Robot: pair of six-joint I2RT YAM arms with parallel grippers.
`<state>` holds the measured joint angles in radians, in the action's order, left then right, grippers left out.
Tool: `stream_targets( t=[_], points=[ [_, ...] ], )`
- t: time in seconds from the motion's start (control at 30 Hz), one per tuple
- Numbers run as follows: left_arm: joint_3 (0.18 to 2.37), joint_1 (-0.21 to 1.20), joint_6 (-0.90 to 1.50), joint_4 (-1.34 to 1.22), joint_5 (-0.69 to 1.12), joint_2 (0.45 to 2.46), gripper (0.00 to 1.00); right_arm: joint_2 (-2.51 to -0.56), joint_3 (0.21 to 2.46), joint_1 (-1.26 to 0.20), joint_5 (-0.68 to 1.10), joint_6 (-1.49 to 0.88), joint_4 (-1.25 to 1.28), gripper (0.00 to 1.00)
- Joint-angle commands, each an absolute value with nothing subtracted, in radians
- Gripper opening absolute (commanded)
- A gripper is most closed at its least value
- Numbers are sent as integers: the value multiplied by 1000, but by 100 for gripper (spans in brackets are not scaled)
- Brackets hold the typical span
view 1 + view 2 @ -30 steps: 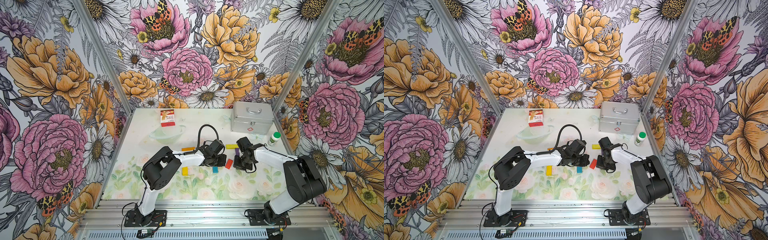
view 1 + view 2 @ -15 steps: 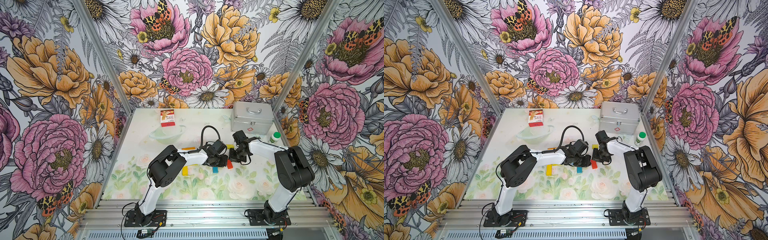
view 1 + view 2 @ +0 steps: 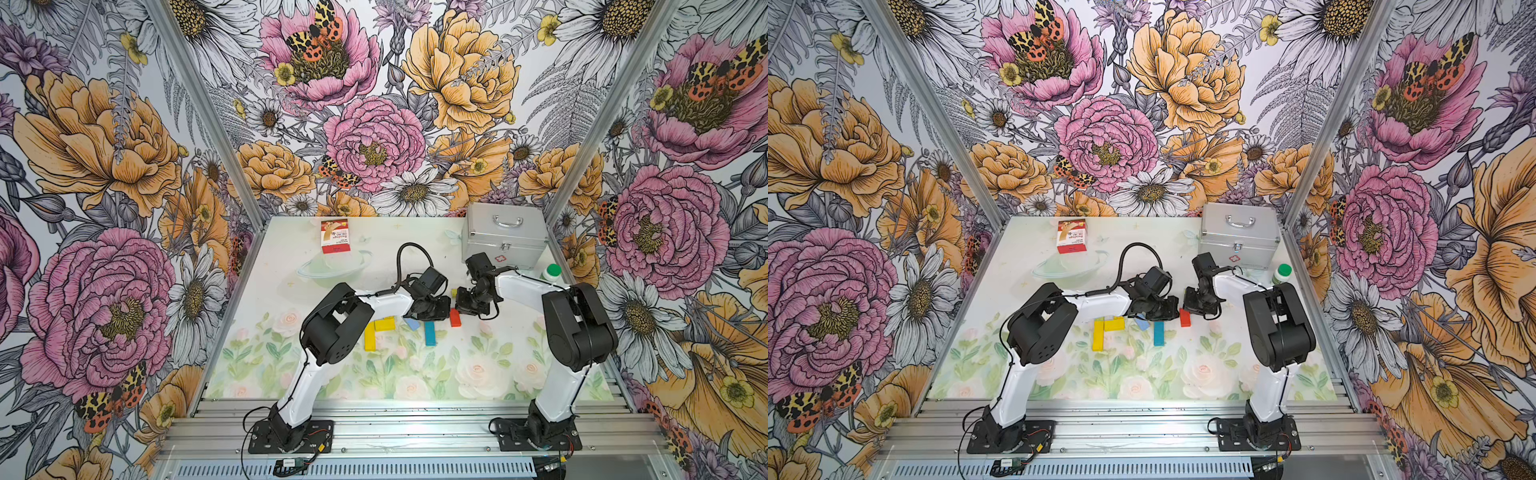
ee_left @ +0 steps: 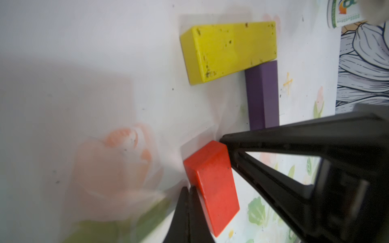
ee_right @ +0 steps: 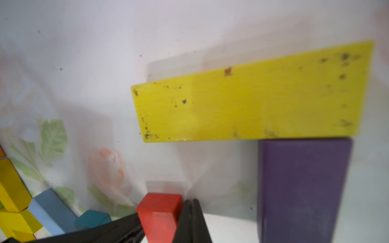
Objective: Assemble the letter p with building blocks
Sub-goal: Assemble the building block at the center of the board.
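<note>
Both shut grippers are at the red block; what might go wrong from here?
The red block, flanked by the shut left gripper and right gripper, may twist or slip out sideways. The grippers sit very close and may collide. A push onward might knock the touching yellow block and purple block apart.

Speckled yellow block (image 4: 231, 50), red block (image 4: 212, 185).
</note>
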<state>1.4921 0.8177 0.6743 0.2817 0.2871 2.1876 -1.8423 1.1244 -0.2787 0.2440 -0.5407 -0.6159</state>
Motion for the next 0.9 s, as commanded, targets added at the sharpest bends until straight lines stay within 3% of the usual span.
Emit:
stream_targets(
  t=[0.0, 0.5, 0.87],
  points=[
    [1536, 805, 676, 271, 321, 2217, 0, -1908, 1128, -270, 240, -524, -626, 0],
    [1602, 798, 682, 277, 355, 2261, 0, -1948, 1206, -239, 258, -498, -660, 0],
    [1467, 765, 680, 278, 307, 2108, 0, -1831, 1142, -239, 235, -514, -660, 0]
  ],
)
